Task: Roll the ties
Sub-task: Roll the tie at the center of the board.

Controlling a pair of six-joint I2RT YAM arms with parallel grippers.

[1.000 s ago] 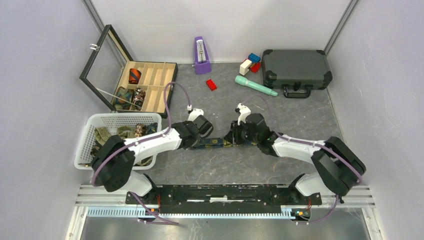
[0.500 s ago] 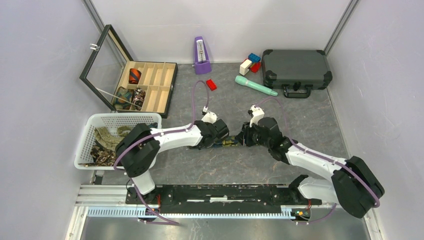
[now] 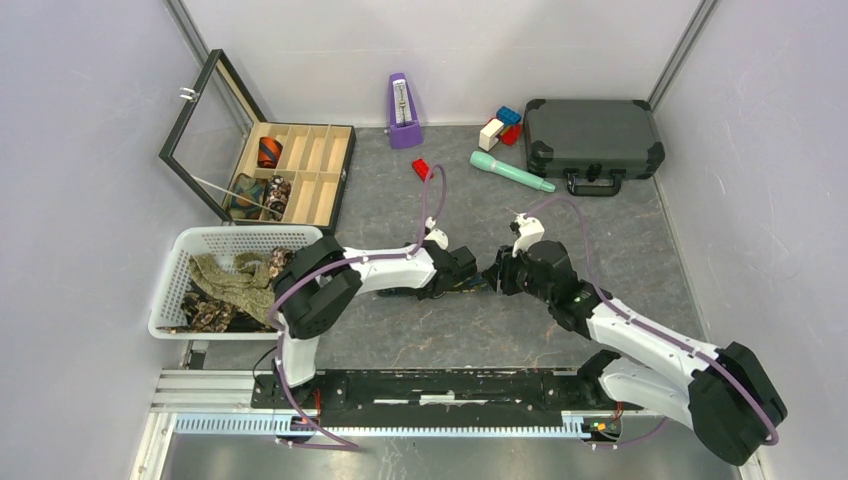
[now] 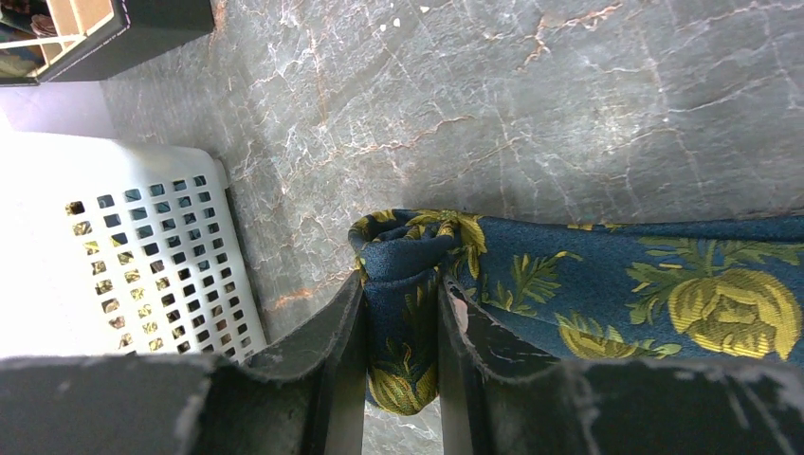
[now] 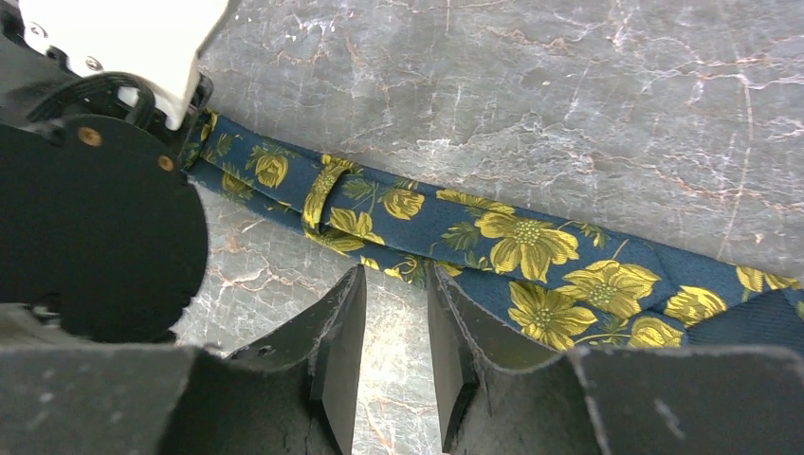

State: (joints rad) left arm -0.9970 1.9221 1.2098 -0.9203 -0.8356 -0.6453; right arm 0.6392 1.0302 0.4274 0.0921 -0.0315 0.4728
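Observation:
A navy tie [image 4: 664, 275] printed with yellow-green flowers lies flat on the grey marbled table. In the left wrist view my left gripper [image 4: 401, 284] is shut on the tie's folded end, with the cloth bunched between the fingers. The tie's strip [image 5: 531, 246] runs across the right wrist view, just past my right gripper [image 5: 394, 270], whose jaws stand apart over bare table with nothing between them. From above, the left gripper [image 3: 474, 280] and the right gripper [image 3: 497, 276] nearly meet at mid-table, and the left arm hides most of the tie.
A white basket [image 3: 175, 262] at the left holds more loose ties [image 3: 235, 282]. An open wooden compartment box [image 3: 310, 150] at the back left holds rolled ties [image 3: 270, 152]. A purple metronome [image 3: 403, 100], red block [image 3: 423, 169], teal tool [image 3: 510, 170] and black case [image 3: 592, 137] stand at the back.
The left arm has leaned to the right over the tie. The right gripper has backed off to the right and its jaws have parted slightly. Less of the tie shows between them.

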